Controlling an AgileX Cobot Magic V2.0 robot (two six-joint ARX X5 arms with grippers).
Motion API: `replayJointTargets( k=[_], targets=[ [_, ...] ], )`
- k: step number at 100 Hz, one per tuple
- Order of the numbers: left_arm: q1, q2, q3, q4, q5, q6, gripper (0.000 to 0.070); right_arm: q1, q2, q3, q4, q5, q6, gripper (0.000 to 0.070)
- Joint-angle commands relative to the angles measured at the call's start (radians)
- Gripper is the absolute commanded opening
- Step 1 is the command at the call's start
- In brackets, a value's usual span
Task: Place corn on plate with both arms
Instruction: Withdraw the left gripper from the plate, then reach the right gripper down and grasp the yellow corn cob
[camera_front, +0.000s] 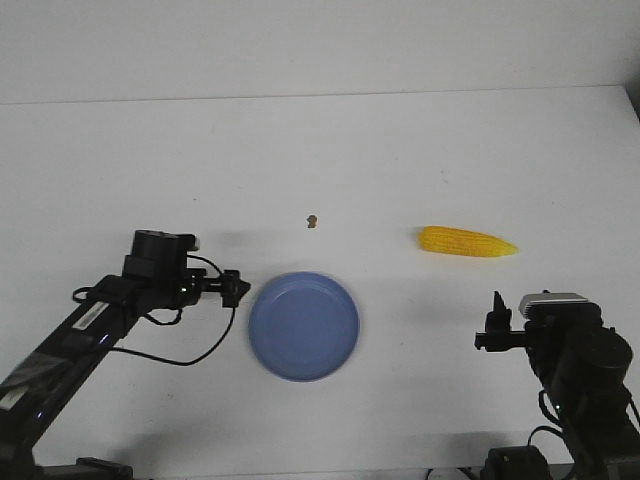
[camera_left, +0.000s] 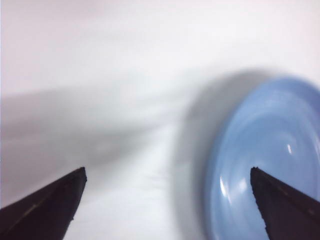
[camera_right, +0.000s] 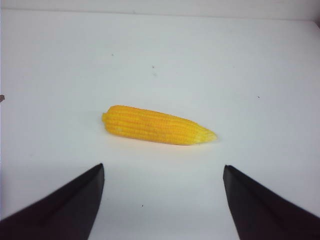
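I see bare white bench (camera_front: 320, 150) all around the corn (camera_front: 467, 242), which lies flat, well apart from the plate (camera_front: 304, 326) and beyond my right gripper (camera_front: 494, 322), whose jaws stand spread and empty. My left gripper (camera_front: 234, 288), likewise spread with nothing between, sits just beside the plate's left rim. The corn is bright yellow, tapering rightward. A small brown speck (camera_front: 312, 220) lies mid-bench.

Plate (camera_front: 304, 326): lies on the tabletop (camera_front: 320, 160), near its front edge, about midway across.
Corn (camera_front: 467, 242): lies flat on the tabletop, behind and right of the plate, well apart from it.
Left end effector (camera_front: 236, 288): just left of the plate's rim.
Right end effector (camera_front: 493, 322): in front of the corn, right of the plate.
Small speck (camera_front: 312, 220): behind the plate, left of the corn.
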Motion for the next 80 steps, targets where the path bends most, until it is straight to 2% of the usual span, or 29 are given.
replayJointTargets(
  k=[1, 10, 19, 38, 61, 80],
  targets=[
    [0.022, -0.053, 0.01, 0.011, -0.055, 0.069, 0.07, 0.002, 0.004, 0.016, 0.011, -0.001, 0.01, 0.0502],
    [0.058, -0.135, 0.01, 0.011, -0.172, 0.126, 0.07, 0.002, 0.005, 0.016, 0.013, -0.001, 0.01, 0.0502],
    [0.088, -0.207, 0.01, 0.0, -0.227, 0.186, 0.07, 0.002, 0.005, 0.016, 0.02, -0.001, 0.01, 0.0502],
    [0.138, -0.331, 0.01, -0.038, -0.257, 0.281, 0.07, 0.002, 0.005, 0.016, 0.052, -0.002, 0.01, 0.0502],
    [0.145, -0.367, 0.01, -0.047, -0.256, 0.278, 0.07, 0.002, 0.056, 0.018, 0.049, -0.001, -0.041, 0.0503],
    [0.143, -0.366, 0.01, -0.043, -0.253, 0.262, 0.07, 0.002, 0.292, 0.07, 0.002, -0.006, -0.111, 0.0504]
  ],
)
